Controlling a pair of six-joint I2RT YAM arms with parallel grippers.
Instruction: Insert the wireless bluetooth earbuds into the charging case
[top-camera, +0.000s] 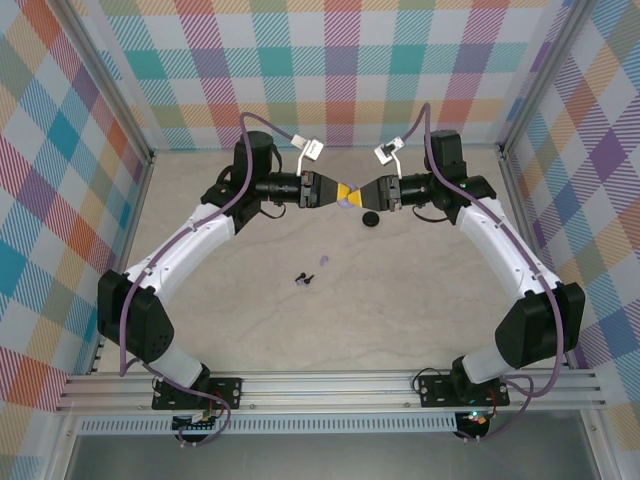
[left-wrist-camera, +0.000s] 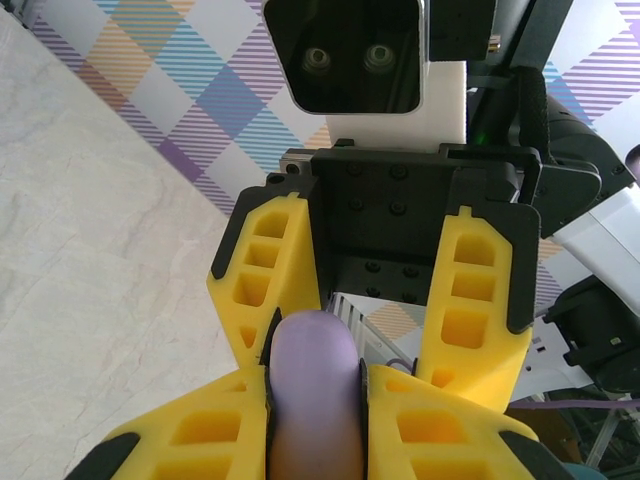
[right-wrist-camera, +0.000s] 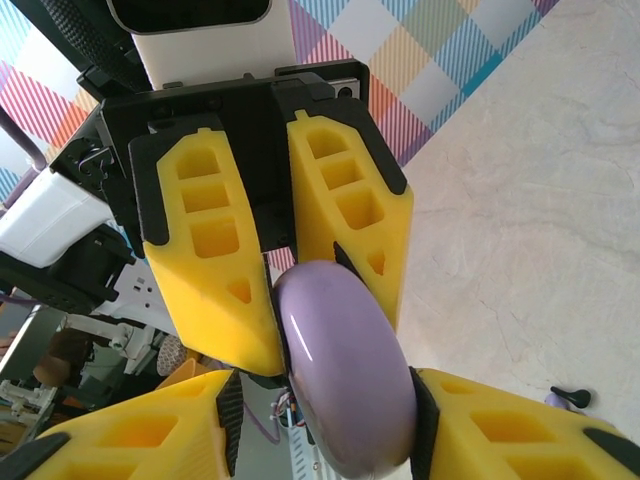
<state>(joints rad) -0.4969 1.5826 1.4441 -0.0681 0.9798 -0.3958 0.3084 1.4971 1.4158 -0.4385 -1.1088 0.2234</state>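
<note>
Left gripper (left-wrist-camera: 316, 385) is clamped tight on the lavender case (right-wrist-camera: 345, 370), held mid-air over the table (top-camera: 400, 300). Right gripper (right-wrist-camera: 328, 400) straddles the same case, half-wide; can't tell if its pads bite yet. Earbuds (top-camera: 305, 279) lie loose on the table, well apart from the case. Risk: the smooth rounded shell could twist or squirt out and drop if the two squeeze off-centre.

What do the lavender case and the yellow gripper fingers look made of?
Lavender case: smooth plastic, satin sheen, soft highlights, faint seam. Yellow fingers: rigid matte plastic, probably printed, with cut-out pockets; their black pads look rubbery.
</note>
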